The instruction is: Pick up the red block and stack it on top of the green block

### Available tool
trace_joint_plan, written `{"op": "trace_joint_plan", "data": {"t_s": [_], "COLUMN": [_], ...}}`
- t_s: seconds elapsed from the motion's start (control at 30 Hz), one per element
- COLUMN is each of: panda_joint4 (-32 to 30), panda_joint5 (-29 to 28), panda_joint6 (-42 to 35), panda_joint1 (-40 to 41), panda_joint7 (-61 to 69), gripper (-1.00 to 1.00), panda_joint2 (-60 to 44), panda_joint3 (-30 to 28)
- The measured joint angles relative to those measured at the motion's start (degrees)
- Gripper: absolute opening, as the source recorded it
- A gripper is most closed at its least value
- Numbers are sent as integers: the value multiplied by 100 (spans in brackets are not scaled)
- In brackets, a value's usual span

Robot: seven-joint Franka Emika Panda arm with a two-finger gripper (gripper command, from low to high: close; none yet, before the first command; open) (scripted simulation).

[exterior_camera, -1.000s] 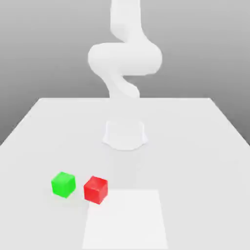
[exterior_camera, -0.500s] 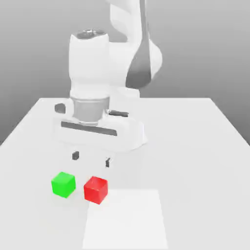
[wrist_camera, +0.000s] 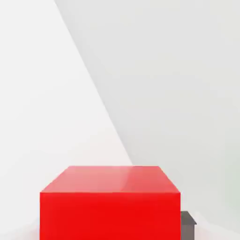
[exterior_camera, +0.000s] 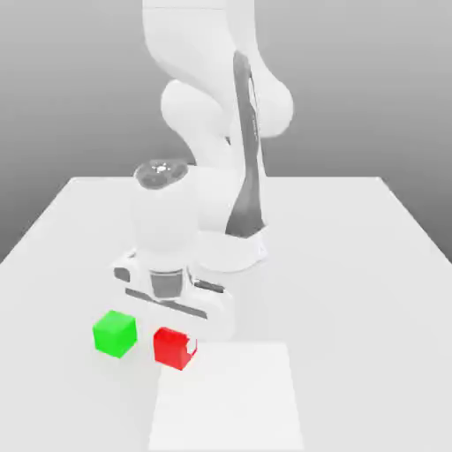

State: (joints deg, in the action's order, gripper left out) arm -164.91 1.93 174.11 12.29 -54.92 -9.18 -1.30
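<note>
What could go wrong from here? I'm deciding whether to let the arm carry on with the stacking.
The red block sits between the fingers but is still on the table, so a weak or uneven grip might let it slip when lifted. The green block stands close beside it, so the wide gripper could bump it while moving across. Both blocks are about the same size, so an off-centre release might topple the stack.

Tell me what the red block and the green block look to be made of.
Red block: possibly painted wood or plastic, smooth with a slight sheen; its top in the hand view is paler, like a faint reflection.
Green block: perhaps the same stuff, evenly coloured, with flat faces and no visible grain.
</note>
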Motion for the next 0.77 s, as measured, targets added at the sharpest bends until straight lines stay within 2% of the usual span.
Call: {"op": "trace_joint_plan", "data": {"t_s": [0.23,0.43,0.53,0.67,0.7,0.77], "panda_joint4": [-182,-132,-104,-73,-67,-67], "panda_joint5": [-269,-689,-565,-111,-16,-16], "panda_joint6": [-1178,-1948,-1572,-813,-686,-686], "panda_joint1": [76,926,950,891,892,891], "panda_joint7": [-124,571,776,1106,1171,1171], "gripper": [-100,-100,-100,-100,100,100], "panda_joint2": [1362,2091,1685,884,745,745], "panda_joint3": [-115,-903,-1032,-979,-952,-952]}}
